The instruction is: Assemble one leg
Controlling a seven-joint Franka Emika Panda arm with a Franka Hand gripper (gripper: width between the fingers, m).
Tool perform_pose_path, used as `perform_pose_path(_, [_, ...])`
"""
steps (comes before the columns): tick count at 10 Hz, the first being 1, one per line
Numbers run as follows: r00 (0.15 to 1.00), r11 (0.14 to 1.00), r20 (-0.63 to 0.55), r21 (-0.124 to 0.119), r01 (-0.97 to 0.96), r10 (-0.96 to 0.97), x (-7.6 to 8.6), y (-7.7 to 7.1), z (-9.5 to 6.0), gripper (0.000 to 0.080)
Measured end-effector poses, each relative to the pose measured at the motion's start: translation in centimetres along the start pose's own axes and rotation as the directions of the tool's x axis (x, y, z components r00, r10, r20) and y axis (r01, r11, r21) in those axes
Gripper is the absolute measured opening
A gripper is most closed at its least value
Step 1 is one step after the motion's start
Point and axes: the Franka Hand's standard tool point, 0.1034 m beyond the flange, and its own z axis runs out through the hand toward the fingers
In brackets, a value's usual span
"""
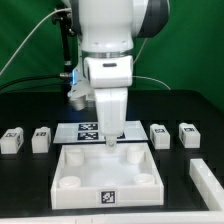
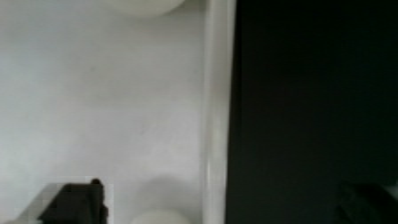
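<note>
Exterior view: the black tabletop [image 1: 28,188] carries all parts. The white arm [image 1: 108,40] stands at centre, and the frame cuts off its upper section. The white tray [image 1: 75,192], with round corner sockets, lies nearest the camera. The marker board [image 1: 88,128] lies flat behind the tray, partly hidden by the claw [image 1: 108,142]. The claw points straight down at the tray's far rim, and its tips are hard to separate from the white tray here.

Wrist view: one dark finger [image 2: 71,203] shows over the tray floor [image 2: 107,110]. The other finger [image 2: 365,200] is barely discernible against the tabletop. The claw is spread and grips nothing, and the tray wall runs between its fingers. The frame edge cuts off both fingers.

Four legs stand in a row on the tabletop, well apart from the claw:
- On the exterior view's left: first leg [image 1: 12,140] and second leg [image 1: 41,139].
- On the exterior view's right: third leg [image 1: 159,135] and fourth leg [image 1: 188,133].

A white block [image 1: 207,178] is cut off at the exterior view's right edge and cannot be identified.
</note>
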Motion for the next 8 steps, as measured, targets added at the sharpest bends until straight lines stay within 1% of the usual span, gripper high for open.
perform_pose_path(2, [1.0, 1.0, -0.005, 0.01, -0.008, 0.008, -0.3, 0.2, 0.9, 0.065])
perform_pose_path(3, [1.0, 1.0, -0.007, 0.018, -0.013, 0.013, -0.2, 0.1, 1.6, 0.065])
perform_pose_path(4, [1.0, 1.0, -0.009, 0.021, -0.019, 0.02, -0.1, 0.1, 2.0, 0.064])
perform_pose_path(5, [1.0, 1.0, -0.009, 0.021, -0.02, 0.02, -0.2, 0.1, 2.0, 0.064])
perform_pose_path(6, [1.0, 1.0, -0.009, 0.022, -0.02, 0.02, -0.2, 0.0, 2.0, 0.0476])
perform_pose_path(7, [1.0, 1.0, -0.009, 0.022, -0.02, 0.02, -0.2, 0.0, 2.0, 0.0294])
perform_pose_path(8, [1.0, 1.0, -0.009, 0.023, -0.02, 0.021, -0.2, 0.0, 2.0, 0.0157])
